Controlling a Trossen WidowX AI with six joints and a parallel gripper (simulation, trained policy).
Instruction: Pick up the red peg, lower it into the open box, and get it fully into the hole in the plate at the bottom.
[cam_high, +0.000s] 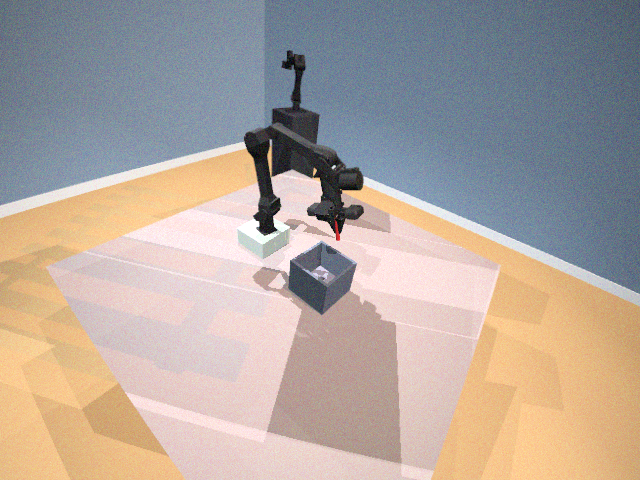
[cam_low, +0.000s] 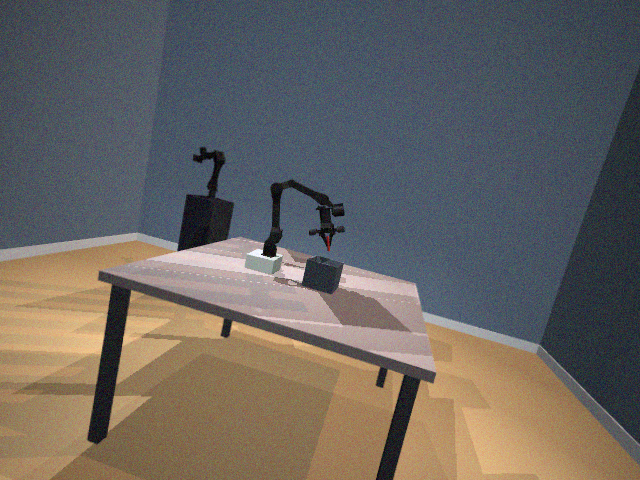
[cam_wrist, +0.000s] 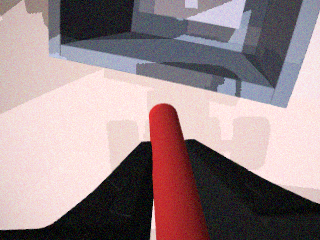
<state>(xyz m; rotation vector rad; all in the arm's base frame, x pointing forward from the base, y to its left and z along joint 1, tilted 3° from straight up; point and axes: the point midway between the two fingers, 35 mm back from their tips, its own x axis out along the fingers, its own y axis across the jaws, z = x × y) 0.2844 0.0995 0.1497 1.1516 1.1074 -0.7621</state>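
Note:
The red peg (cam_high: 337, 230) (cam_low: 328, 242) (cam_wrist: 171, 170) is held between the fingers of my gripper (cam_high: 336, 227) (cam_low: 327, 240) (cam_wrist: 167, 150), which is shut on it. The peg points downward with its lower end free, clear above the table. The open dark blue-grey box (cam_high: 311, 286) (cam_low: 321, 276) (cam_wrist: 175, 82) stands on the table beside the peg. In the wrist view the peg's tip shows just outside the box's near wall. The light plate (cam_high: 321, 272) (cam_wrist: 180, 12) shows at the bottom of the box; its hole cannot be made out for certain.
The arm's pale base block (cam_high: 262, 242) (cam_low: 263, 262) stands on the table (cam_high: 206, 330) (cam_low: 217, 289) to the left of the box. A second black arm (cam_high: 296, 82) (cam_low: 213, 173) stands on a dark pedestal (cam_high: 294, 134) (cam_low: 205, 222) behind the table. Dark shadows lie across the table top.

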